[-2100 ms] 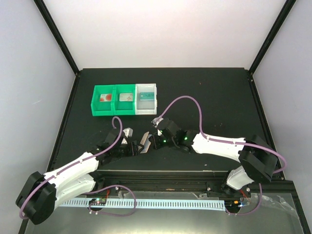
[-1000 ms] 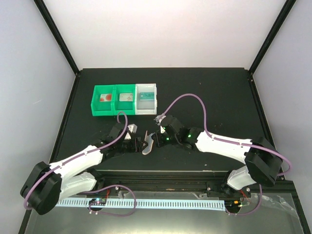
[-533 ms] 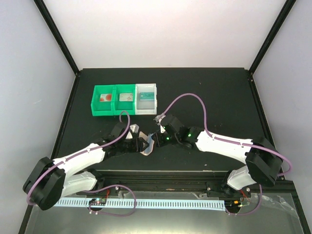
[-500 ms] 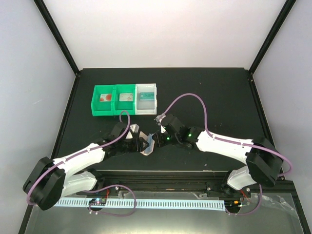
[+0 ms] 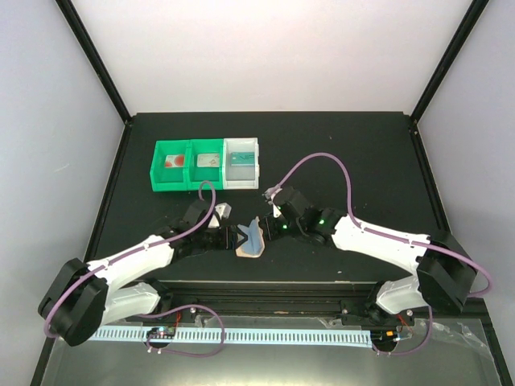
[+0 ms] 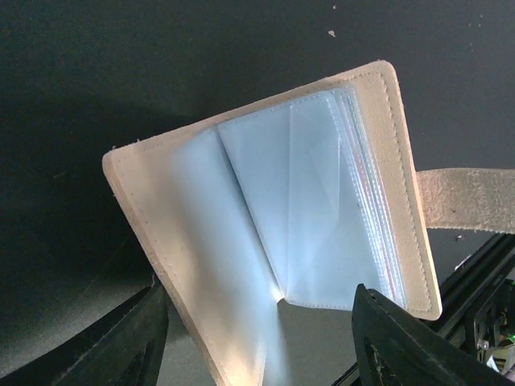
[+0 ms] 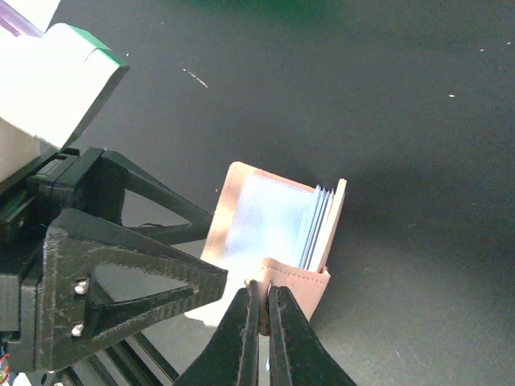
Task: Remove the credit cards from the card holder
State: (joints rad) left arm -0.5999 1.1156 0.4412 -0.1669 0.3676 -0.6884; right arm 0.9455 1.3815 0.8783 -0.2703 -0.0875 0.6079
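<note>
Item: card holder (image 5: 252,241), tan-peach bifold, held half open in the air above the black table (image 5: 346,153) near its front edge, directly between the two grippers. The inner clear blue-grey sleeves (image 6: 322,209) were fanned out. The left wrist view caught a faint reddish line along their outer edges, but I could not tell whether it was a card. Fitting: tab (image 7: 294,277), a tan strap running out from the right cover. Right gripper (image 7: 259,293): fingers closed together on the end of that tab, pinching it just beside the cover. Left gripper (image 5: 231,237): fingers (image 6: 141,334) spread wide apart, one to each side of the holder's lower edge. I could not tell whether they pressed on it. Credit cards, three, all lay out of the holder and well apart from it, in the row of bins toward the back left. The red-pink card (image 5: 170,161) was in the left compartment of the green bin (image 5: 156,170), the grey card (image 5: 208,160) in its right compartment, and the teal card (image 5: 240,160) in the white bin (image 5: 241,183) touching the green one on the right. Each card lay flat on its compartment floor.
</note>
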